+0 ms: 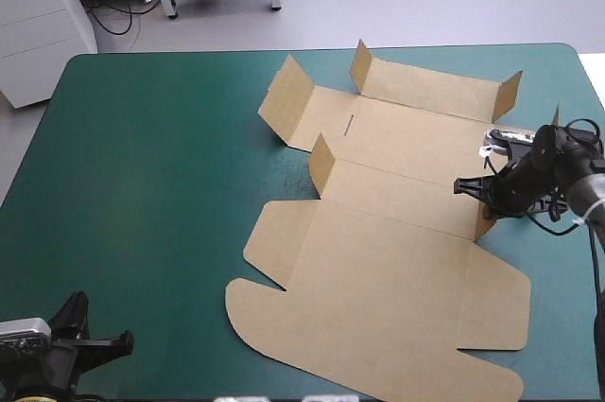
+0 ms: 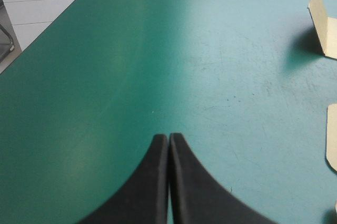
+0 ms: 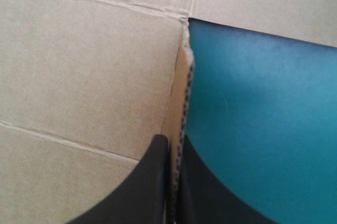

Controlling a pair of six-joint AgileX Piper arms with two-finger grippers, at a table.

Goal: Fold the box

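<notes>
The brown box [image 1: 378,260] lies opened out on the teal-green tabletop [image 1: 151,156], a few flaps upright. Right gripper [image 3: 175,142] pinches the box's right-edge flap [image 3: 181,87] (board between the black fingers). Left gripper [image 2: 168,138], pressed together, hovers well left of the box.

One box [image 1: 378,270] (brown board); two pincers: left pincer [image 2: 168,138], right pincer [image 3: 171,140].

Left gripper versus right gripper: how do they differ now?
The left gripper is shut on nothing; the right gripper is shut on a raised flap of the box. Left is over bare teal-green cover, apart from the box; right at its right edge. Both have black fingers.
</notes>
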